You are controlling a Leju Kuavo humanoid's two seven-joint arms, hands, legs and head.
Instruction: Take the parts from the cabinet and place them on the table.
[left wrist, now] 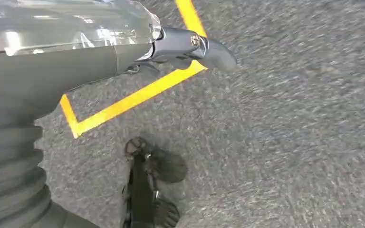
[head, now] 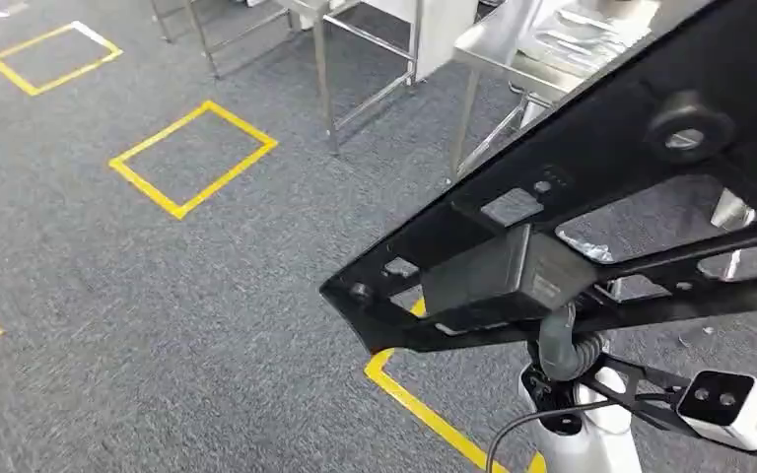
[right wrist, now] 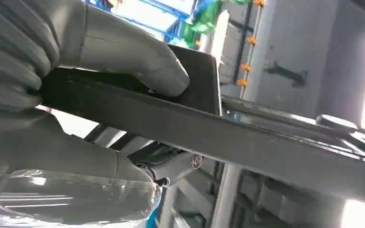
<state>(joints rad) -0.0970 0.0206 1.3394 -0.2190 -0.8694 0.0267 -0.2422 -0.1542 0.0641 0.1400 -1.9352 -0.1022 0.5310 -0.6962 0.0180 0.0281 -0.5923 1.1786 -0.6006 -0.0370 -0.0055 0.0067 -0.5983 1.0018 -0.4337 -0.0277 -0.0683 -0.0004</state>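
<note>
The big black flat plastic part w/ cut-out windows [head: 591, 197] is in the right hand [right wrist: 100, 95], carried above the grey carpet floor [head: 158, 296]. In the right wrist view the thick grey thumb [right wrist: 138, 64] presses on one face of the part and the other fingers [right wrist: 76, 166] sit under the opposite face, so the fingers are clamped across the panel's thickness, on its lower long edge, well in from the pointed end

Landmark = the shiny steel table [head: 552, 49]. The part's long axis runs diagonally, pointed corner low and away from the table, far end reaching up toward and overlapping the table edge in the head view. Table lies ahead of the part, beyond its upper end. Yellow tape squares [head: 192, 158] on the carpet are well apart from the table, off to its side

Left hand [left wrist: 180, 47] hangs over carpet and a yellow tape corner [left wrist: 123, 102], nowhere near the table; its fingers hold nothing, but can't tell how far they are spread

Judgement: right arm is the one nearer and loaded, so the next move likely means bringing the part's far end over the table top first, then levelling it
</note>
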